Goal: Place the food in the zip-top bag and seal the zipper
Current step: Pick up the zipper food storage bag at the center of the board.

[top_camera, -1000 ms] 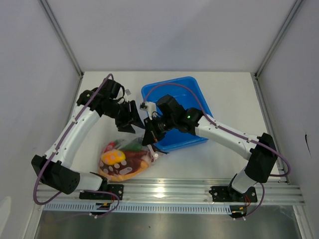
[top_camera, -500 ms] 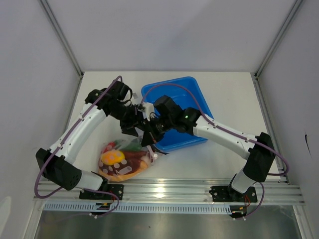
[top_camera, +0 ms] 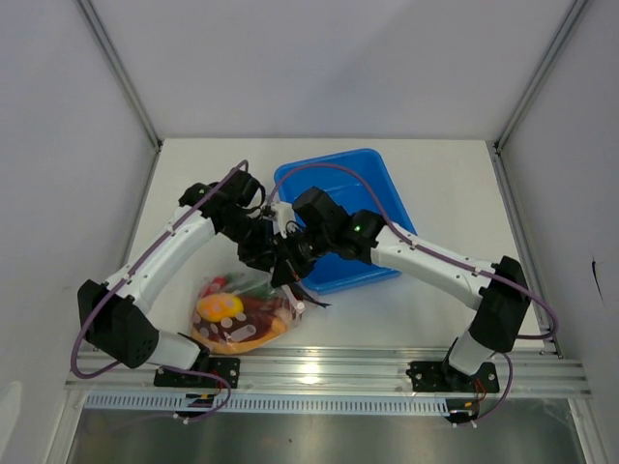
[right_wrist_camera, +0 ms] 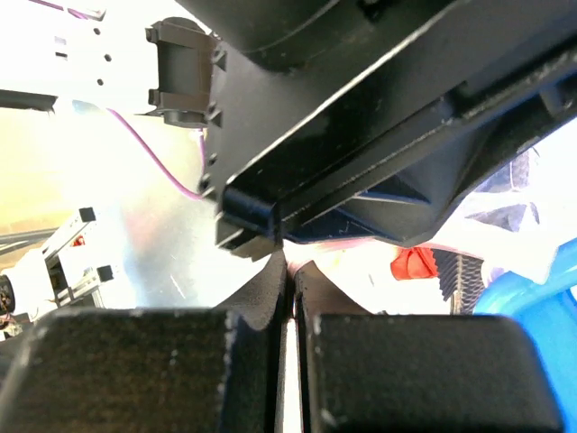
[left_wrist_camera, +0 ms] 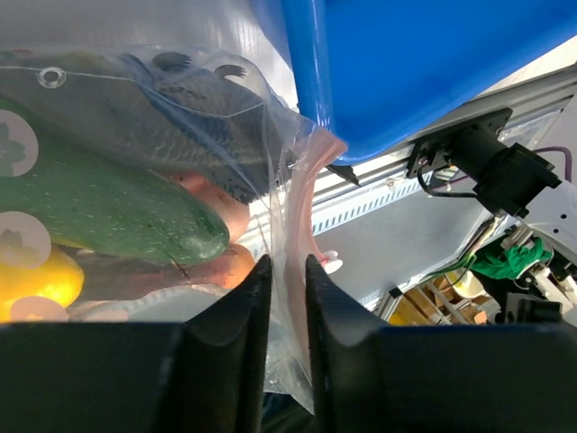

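The clear bag point(top_camera: 242, 314) is lying in the lower left of the top view, close to the metal rail point(top_camera: 329, 372) along the table's point(top_camera: 445, 193) near edge. It is holding the toy food. The left wrist view is showing a grey fish point(left_wrist_camera: 180, 99) at the top, a green cucumber point(left_wrist_camera: 99, 207) beneath it and a yellow pepper point(left_wrist_camera: 27, 280) at the left edge. From above, a brown steak point(top_camera: 235, 333) is showing through the bag's lower side.

The blue tub point(top_camera: 343, 277) is sitting just right of and above the bag, its lower left corner hanging over the bag's mouth in the left wrist view. The pink zipper point(left_wrist_camera: 302, 207) is curving down from that corner, and its white slider point(left_wrist_camera: 330, 262) is sitting just right of the fingers.

The left claw point(left_wrist_camera: 287, 263) is standing with its fingers narrow on either side of the zipper strip; I cannot tell whether they are pinching it. The right claw point(right_wrist_camera: 288, 271) is closed, fingers pressed together right under the left claw's black body; whether bag film is caught between them I cannot tell.

Both claws are crowding the gap between tub and bag. The widest bare stretch of table is lying right of the tub, with a narrower strip at the upper left.
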Motion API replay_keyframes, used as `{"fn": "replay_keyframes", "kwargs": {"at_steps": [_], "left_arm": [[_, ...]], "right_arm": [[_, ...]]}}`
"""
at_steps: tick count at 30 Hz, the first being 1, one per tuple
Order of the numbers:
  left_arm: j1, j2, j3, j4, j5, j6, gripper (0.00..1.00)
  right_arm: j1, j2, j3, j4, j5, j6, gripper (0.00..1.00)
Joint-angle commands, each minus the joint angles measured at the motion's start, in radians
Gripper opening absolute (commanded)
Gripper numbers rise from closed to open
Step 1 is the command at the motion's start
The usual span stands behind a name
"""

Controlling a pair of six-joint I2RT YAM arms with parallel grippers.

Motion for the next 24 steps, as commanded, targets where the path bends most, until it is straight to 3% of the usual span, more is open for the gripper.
{"fn": "replay_keyframes", "kwargs": {"at_steps": [1, 5, 15, 16, 17, 19, 21, 24], "left_arm": [[-0.009, -0.025, -0.005, 0.016, 0.014, 0.020, 0.19], [-0.009, -0.037, 0.002, 0.002, 0.009, 0.022, 0.01], [-0.009, -0.131, 0.016, 0.005, 0.013, 0.003, 0.01], [-0.007, -0.135, 0.024, 0.001, 0.009, 0.003, 0.01], [-0.007, -0.149, 0.033, 0.002, 0.008, 0.003, 0.01], [-0.007, -0.161, 0.050, 0.002, 0.003, -0.001, 0.00], [-0.007, -0.180, 0.063, 0.007, -0.004, -0.007, 0.01], [-0.007, -0.174, 0.057, 0.007, 0.012, -0.003, 0.01]], "right_arm": [[0.006, 0.007, 0.051, 0.038, 0.022, -0.015, 0.00], [0.006, 0.028, 0.062, 0.015, 0.043, 0.003, 0.00], [0.006, 0.039, 0.074, -0.020, 0.077, 0.042, 0.04], [0.006, 0.040, 0.080, -0.026, 0.077, 0.046, 0.09], [0.006, 0.045, 0.088, -0.035, 0.080, 0.049, 0.26], [0.003, 0.045, 0.109, -0.063, 0.080, 0.051, 0.37], [-0.003, 0.037, 0.117, -0.081, 0.086, 0.055, 0.38], [-0.018, 0.022, 0.083, -0.045, 0.048, 0.068, 0.29]]}}
